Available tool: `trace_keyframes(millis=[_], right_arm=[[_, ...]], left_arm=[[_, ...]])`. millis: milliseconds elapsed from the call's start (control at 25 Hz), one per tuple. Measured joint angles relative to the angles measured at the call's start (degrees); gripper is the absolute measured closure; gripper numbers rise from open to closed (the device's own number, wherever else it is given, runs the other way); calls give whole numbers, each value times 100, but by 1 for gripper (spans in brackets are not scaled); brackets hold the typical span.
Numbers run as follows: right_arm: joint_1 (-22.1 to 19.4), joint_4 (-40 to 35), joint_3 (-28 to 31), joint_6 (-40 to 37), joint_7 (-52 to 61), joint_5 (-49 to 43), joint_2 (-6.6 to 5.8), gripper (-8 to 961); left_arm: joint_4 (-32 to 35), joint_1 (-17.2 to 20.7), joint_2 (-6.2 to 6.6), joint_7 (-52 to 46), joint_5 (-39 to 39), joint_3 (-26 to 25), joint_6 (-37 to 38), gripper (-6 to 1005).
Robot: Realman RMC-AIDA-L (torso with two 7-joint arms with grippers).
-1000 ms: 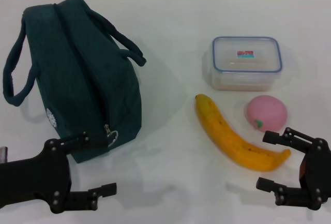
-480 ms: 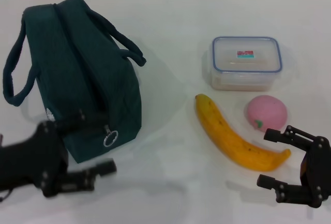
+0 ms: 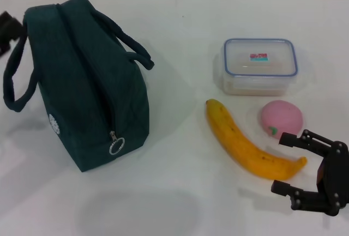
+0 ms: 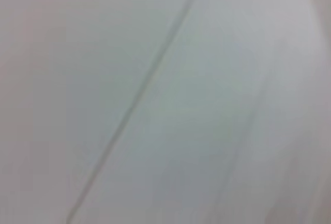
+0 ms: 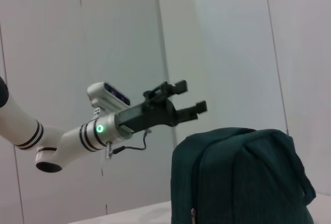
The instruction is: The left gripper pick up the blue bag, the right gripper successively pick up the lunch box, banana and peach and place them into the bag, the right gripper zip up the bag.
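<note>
The blue bag (image 3: 76,80) stands on the white table (image 3: 180,23), zipped along its top, with the ring zipper pull (image 3: 116,145) hanging at its near end and one looped handle draped to each side. Beside the bag's far left corner, the left gripper (image 3: 5,29) shows in the head view only as a dark sliver cut off by the frame edge. The right wrist view catches it whole: the left gripper (image 5: 189,97) is raised above the bag (image 5: 240,177), fingers spread apart and empty, touching nothing. The left wrist view gives only a blurred pale surface with a thin line across it.

Well to the bag's right lie the banana (image 3: 248,140), the peach (image 3: 281,119) just beyond it, and the lunch box (image 3: 260,66) farther back. The right gripper (image 3: 288,162) sits nearest the robot, past the banana's tip, fingers spread and empty, partly cut off by the frame.
</note>
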Motion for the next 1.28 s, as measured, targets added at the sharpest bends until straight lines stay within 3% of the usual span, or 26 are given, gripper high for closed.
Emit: trace_keyframes(millis=[80, 280, 680, 880, 1080, 1280], right_arm=[[0, 8, 0, 4, 1, 10, 0, 88], [9, 52, 0, 42, -1, 11, 0, 89], [9, 58, 0, 81, 2, 11, 0, 91], [15, 61, -14, 125, 3, 11, 0, 93], [29, 111, -31, 156, 8, 11, 0, 94], [36, 146, -10, 157, 11, 11, 0, 95]], left_arm=[[31, -77, 62, -309, 44, -10, -245, 115], [187, -346, 410, -1379, 343, 8, -652, 115], [2011, -705, 922, -4689, 2160, -11, -972, 116], [2024, -1225, 1173, -5513, 3251, 193, -758, 119], [2010, -1451, 1262, -5779, 3534, 563, -627, 127], [2005, -1561, 1292, -5878, 3805, 626, -553, 134]])
